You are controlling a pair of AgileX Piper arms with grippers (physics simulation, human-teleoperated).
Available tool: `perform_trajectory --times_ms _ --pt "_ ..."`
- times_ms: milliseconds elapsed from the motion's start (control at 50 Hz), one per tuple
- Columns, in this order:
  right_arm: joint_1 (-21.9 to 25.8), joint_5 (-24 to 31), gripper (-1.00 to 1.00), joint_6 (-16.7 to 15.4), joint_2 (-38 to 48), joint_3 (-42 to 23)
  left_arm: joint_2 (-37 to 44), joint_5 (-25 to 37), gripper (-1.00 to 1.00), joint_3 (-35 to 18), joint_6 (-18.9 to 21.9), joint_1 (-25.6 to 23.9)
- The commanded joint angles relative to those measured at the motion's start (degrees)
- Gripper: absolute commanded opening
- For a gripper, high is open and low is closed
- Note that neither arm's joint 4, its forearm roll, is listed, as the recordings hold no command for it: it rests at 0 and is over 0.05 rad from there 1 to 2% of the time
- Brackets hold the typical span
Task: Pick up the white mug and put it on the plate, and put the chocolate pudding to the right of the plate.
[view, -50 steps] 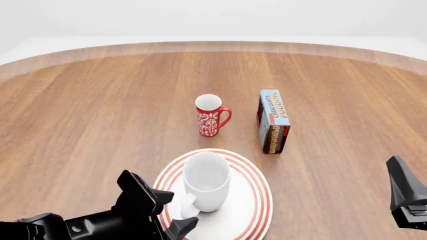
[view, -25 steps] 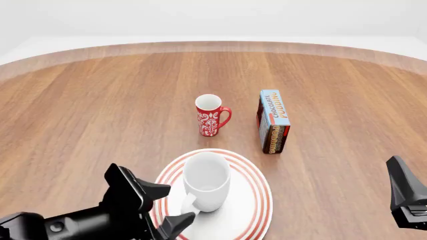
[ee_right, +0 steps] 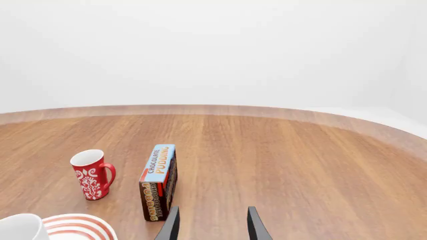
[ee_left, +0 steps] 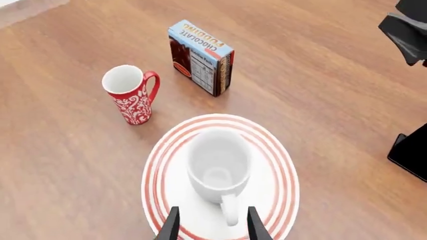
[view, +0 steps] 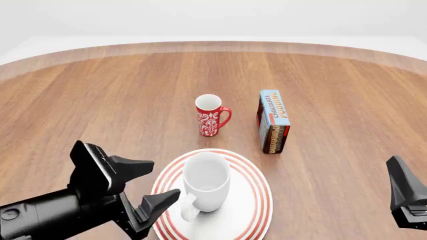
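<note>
Left gripper (view: 141, 186) has backed off to the left since a second ago; my fingers are spread and hold nothing, now clear of the white mug (view: 206, 181). Mug sits upright on the plate (view: 255, 205), handle toward me. Chocolate pudding (view: 273, 121) stands on edge on the table (view: 100, 110), beyond the plate, just right of the red mug (view: 210, 115). Right gripper (ee_right: 211, 225) parked at the right, fingers apart, empty.
</note>
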Motion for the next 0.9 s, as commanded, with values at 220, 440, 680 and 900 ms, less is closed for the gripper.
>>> perform_trajectory --times_ms 220,440,680,900 --pt "0.0 0.0 1.00 0.0 0.0 0.0 -13.8 8.3 1.00 -4.2 5.7 8.6" --pt "0.0 0.0 1.00 0.0 0.0 0.0 -22.2 9.7 1.00 -5.4 7.8 16.9" --pt "0.0 0.0 1.00 0.0 0.0 0.0 -27.1 6.4 1.00 -5.9 7.9 25.7" --pt "0.0 0.0 1.00 0.0 0.0 0.0 -29.9 2.6 1.00 -4.7 6.6 34.4"
